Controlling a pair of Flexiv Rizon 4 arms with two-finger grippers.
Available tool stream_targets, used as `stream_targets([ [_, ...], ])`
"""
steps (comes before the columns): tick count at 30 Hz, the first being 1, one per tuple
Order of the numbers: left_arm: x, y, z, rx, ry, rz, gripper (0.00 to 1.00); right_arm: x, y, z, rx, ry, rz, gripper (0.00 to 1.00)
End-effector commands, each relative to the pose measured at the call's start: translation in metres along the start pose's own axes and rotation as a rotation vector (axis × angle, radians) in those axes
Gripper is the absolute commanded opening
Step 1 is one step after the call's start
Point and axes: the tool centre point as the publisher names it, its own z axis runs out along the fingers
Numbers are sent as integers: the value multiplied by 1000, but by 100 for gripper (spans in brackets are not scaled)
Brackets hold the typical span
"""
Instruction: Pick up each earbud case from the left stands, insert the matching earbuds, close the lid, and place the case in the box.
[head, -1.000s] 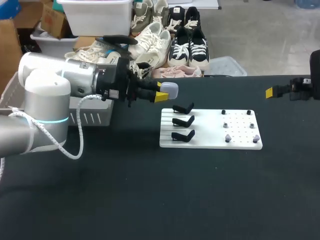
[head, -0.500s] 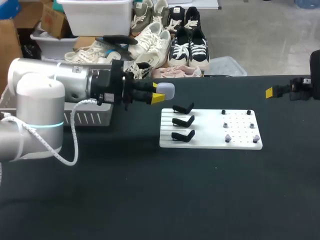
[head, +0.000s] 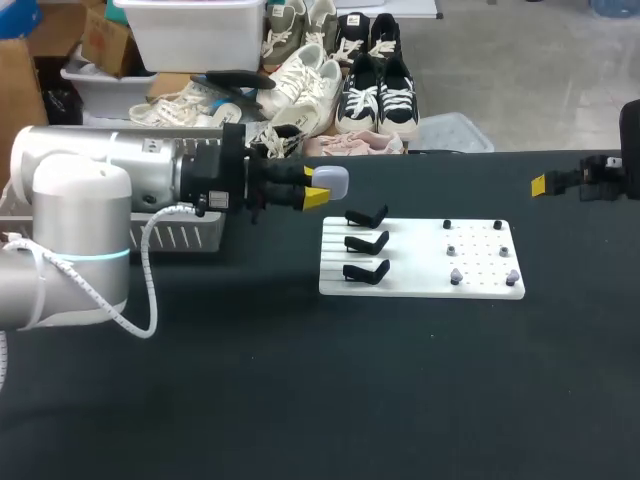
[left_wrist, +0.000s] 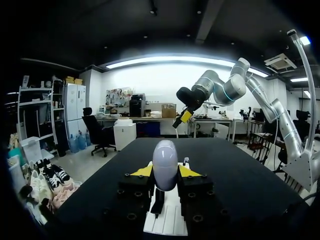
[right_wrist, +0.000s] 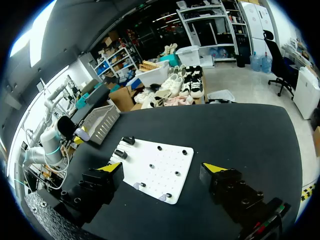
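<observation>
My left claw (head: 320, 190) pinches the pale earbud case (head: 332, 180) only at its tips, right claw (right_wrist: 164, 169) spread, so the smooth shell may squirt out before the box (head: 185, 237).

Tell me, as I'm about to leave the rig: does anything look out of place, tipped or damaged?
Nothing stands out. The white board lies flat on the table, its three black stands sit in a neat row, and the left gripper holds the case squarely.

Wide black table (head: 300, 400), matte top, evenly lit — its far edge straight across the head view
</observation>
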Motion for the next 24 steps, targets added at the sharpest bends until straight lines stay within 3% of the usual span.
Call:
stream_targets([
  [1,0,-4,0,-24,-2,2,0,0,0,0,0,0,0,100],
  [24,2,-31,44,53,-64,-10,0,0,0,0,0,0,0,100],
])
